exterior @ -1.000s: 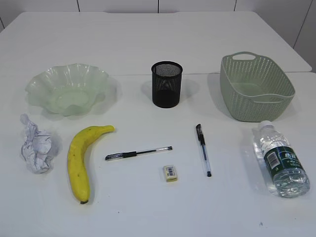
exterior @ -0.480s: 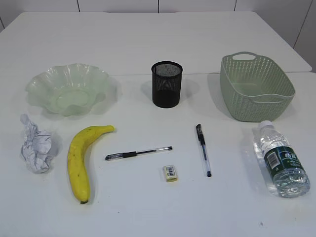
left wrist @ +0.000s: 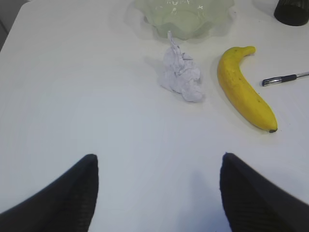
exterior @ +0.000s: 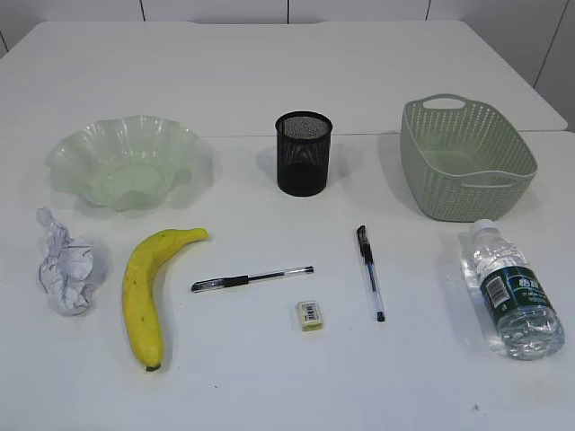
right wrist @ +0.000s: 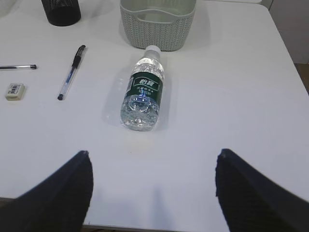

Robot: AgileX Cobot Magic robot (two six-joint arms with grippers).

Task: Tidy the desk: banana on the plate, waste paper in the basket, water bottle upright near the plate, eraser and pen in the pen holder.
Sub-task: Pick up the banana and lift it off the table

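Nothing sorted yet on the white table (exterior: 269, 81). Both grippers wide open and empty: left gripper (left wrist: 157, 193) over the front-left edge, right gripper (right wrist: 152, 191) over the front-right edge. Banana (exterior: 148, 292) and crumpled waste paper (exterior: 65, 274) lie front-left, just ahead of the green plate (exterior: 72, 148). Two pens (exterior: 252, 278) (exterior: 369, 271) and eraser (exterior: 310, 314) lie mid-table, ahead of the black mesh pen holder (exterior: 304, 153). Water bottle (exterior: 510, 292) on its side near the right edge, cap toward the basket (exterior: 467, 184).
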